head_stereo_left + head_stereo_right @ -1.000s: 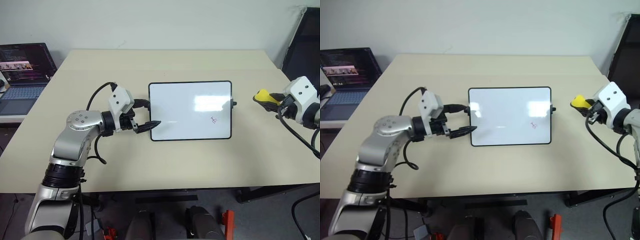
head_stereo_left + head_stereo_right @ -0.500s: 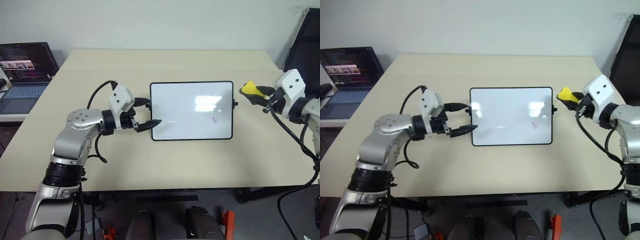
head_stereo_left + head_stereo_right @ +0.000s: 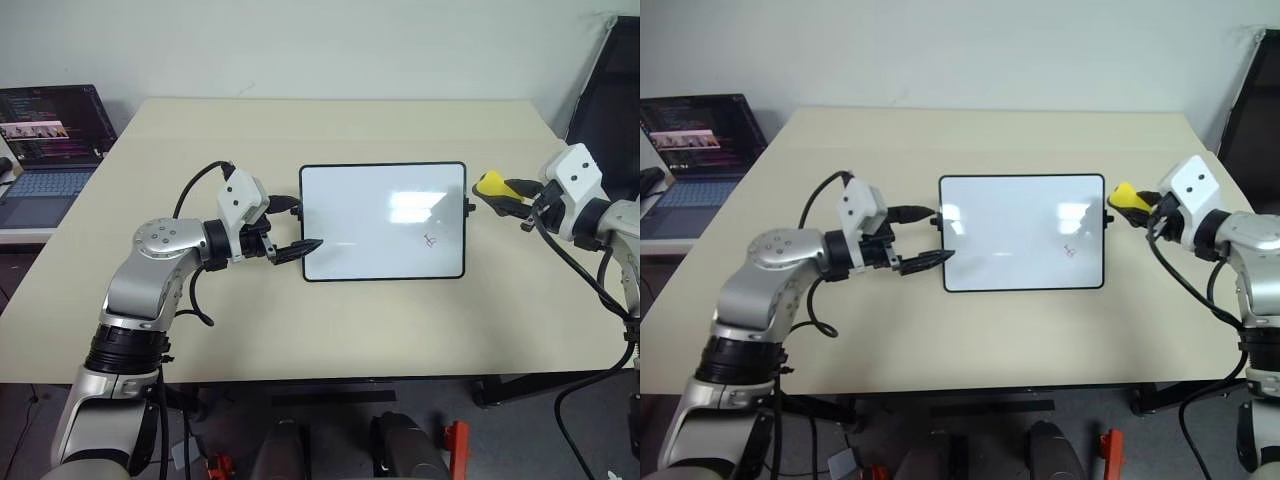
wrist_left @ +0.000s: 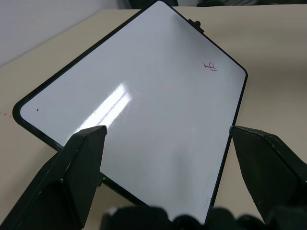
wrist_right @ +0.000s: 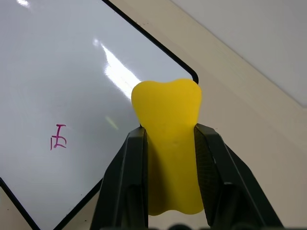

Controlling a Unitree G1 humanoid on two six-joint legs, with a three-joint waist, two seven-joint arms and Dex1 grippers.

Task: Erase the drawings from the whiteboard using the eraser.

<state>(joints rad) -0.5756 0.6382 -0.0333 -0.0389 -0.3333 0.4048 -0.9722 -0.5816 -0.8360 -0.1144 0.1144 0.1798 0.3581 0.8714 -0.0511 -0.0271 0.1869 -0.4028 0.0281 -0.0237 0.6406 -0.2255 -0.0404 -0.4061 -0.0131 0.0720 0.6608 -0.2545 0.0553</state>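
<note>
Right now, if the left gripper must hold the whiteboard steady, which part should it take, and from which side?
Probably the thin dark frame at the whiteboard's short edge facing the left gripper, approached level from that side. Its open fingers already straddle that edge, far from the drawings and the eraser in the right gripper.

right end effector (image 3: 497, 186): I see it nearer the whiteboard (image 3: 383, 221) than a second ago, moved in from the counter's right side | eraser (image 3: 492, 184): carried along in the pinch, its yellow tip now just beside the board's right edge | most of the shift falls in the first half second
</note>
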